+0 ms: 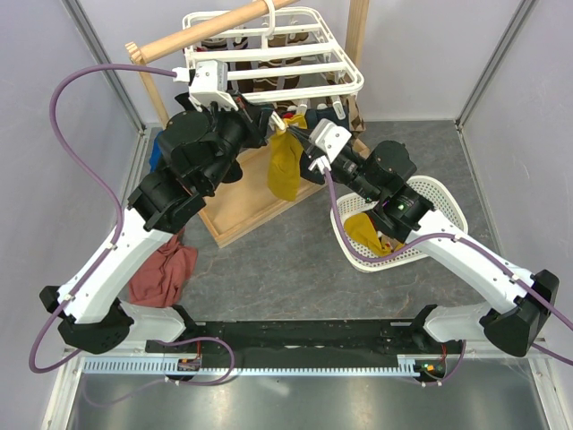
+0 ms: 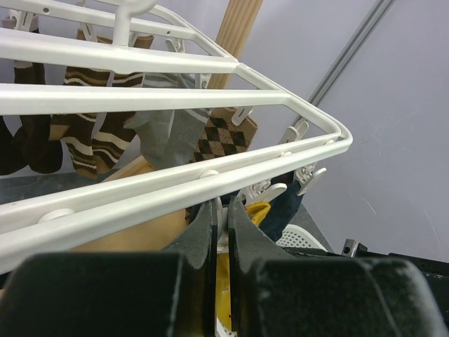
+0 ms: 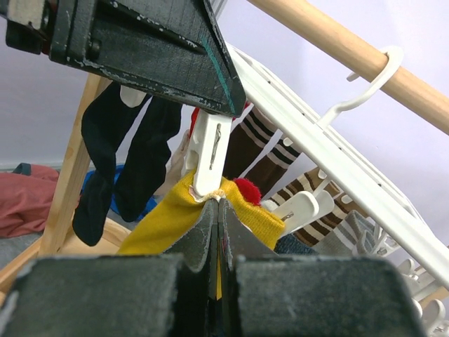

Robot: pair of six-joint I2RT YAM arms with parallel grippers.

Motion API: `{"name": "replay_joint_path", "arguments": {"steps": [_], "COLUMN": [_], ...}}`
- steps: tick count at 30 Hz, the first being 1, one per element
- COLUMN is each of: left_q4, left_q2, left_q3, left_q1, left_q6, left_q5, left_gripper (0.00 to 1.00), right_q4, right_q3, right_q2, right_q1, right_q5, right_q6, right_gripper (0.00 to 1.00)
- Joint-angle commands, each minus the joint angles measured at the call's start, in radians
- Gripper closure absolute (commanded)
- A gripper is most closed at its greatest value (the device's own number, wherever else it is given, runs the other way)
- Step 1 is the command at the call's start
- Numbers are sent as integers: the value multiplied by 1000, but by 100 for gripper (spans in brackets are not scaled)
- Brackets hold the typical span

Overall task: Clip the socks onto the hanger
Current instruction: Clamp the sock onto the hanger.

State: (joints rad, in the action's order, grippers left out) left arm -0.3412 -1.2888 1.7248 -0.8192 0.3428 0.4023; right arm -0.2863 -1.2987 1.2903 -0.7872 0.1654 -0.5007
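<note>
Where the hanger (image 2: 140, 98) crowds close overhead, left claw (image 2: 221, 210) pinches a peg (image 3: 209, 158); right claw (image 3: 216, 210) clamps yellow sock (image 3: 161, 217) just below.

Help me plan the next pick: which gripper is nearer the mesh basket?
Right. The right gripper, holding the yellow sock, is up-left of the basket; the left gripper pinches a hanger peg farther left.

One white plastic rectangular drying frame (image 1: 269, 54), one round wooden pole (image 1: 206, 31) and one white mesh basket (image 1: 443, 199) are in view. There are two mustard-yellow socks (image 1: 285, 166), one hanging and one in the basket. Clipped up are two brown cream-striped socks (image 2: 81, 137), two plain grey socks (image 2: 154, 130) and one brown argyle sock (image 2: 224, 137). One crumpled red cloth (image 1: 166, 273) shows.
</note>
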Motion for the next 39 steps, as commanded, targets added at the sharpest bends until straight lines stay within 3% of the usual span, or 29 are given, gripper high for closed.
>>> {"name": "replay_joint_path", "arguments": {"steps": [1, 5, 8, 14, 20, 23, 30, 39], "left_q4": [13, 16, 16, 18, 18, 15, -15, -140], "left_q2": [20, 22, 23, 36, 55, 78, 158, 238], "left_q3": [16, 15, 10, 2, -1, -7, -36, -60], "left_q1": [-9, -9, -9, -9, -9, -9, -9, 6], "left_q6": [50, 53, 53, 51, 48, 41, 1, -122], "left_q5": [-82, -92, -92, -88, -85, -82, -63, 36], "left_gripper": [93, 93, 84, 52, 36, 31, 29, 31], "right_q4": [-94, -105, -117, -134, -157, -160, -120, 5], "right_q3": [7, 7, 10, 9, 6, 6, 10, 35], "right_q2": [7, 17, 17, 21, 26, 26, 1, -97], "right_q1": [0, 0, 0, 0, 0, 0, 0, 0], "right_q5": [43, 54, 54, 51, 49, 48, 13, -72], "right_q6": [62, 86, 97, 113, 134, 142, 159, 261], "right_gripper": [100, 100, 100, 100, 98, 89, 50, 24]}}
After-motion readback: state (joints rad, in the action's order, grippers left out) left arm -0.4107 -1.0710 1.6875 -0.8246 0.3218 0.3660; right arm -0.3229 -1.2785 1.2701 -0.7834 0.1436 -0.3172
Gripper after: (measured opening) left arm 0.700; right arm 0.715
